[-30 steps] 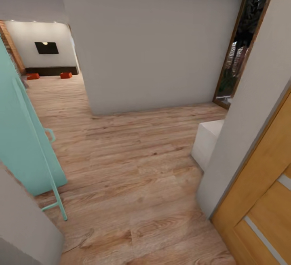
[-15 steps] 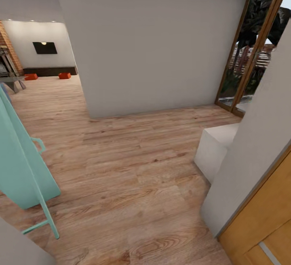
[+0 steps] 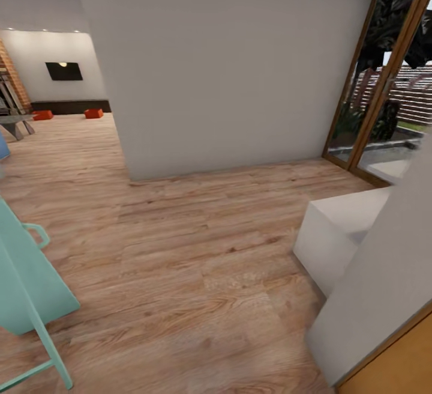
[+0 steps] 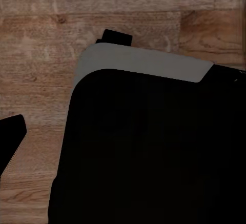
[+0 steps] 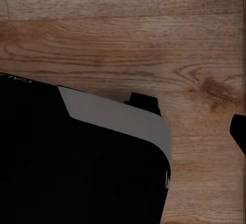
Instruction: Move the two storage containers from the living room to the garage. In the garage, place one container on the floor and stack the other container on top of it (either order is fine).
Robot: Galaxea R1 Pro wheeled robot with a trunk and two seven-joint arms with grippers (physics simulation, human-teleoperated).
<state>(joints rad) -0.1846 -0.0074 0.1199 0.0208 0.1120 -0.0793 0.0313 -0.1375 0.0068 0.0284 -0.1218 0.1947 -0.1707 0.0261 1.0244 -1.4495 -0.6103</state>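
Two storage containers point(image 3: 93, 113) point(image 3: 42, 115) sit well apart on the pale plank flooring point(image 3: 198, 262) at the far end of the living room point(image 3: 54, 90), by the dark low cabinet point(image 3: 69, 106) under the wall TV point(image 3: 63, 71). Whether either gripper is spread or closed, I cannot tell; both wrist views look down on the robot's black-and-grey body point(image 4: 154, 147) point(image 5: 77, 162).

no legible text, labels, numbers, signs except part of a word, "GALA…", on the robot's black body
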